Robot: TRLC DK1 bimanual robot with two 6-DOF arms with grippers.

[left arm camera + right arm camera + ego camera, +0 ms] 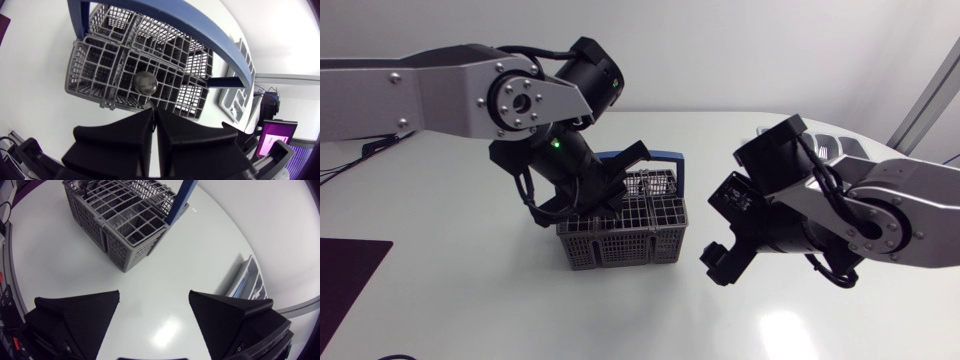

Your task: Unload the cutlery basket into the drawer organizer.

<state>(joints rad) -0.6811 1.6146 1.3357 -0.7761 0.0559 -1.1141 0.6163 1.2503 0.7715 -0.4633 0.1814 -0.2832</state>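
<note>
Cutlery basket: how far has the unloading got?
Done: nothing I can see; I make out no cutlery in the drawer organizer. In hand: the left claw is shut on a spoon inside the cutlery basket. Left: carrying it across. The right claw hangs open, empty.

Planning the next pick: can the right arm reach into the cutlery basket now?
Probably not: the left hand hangs over the basket, seemingly shut on a spoon; the right hand is open beside it.
</note>
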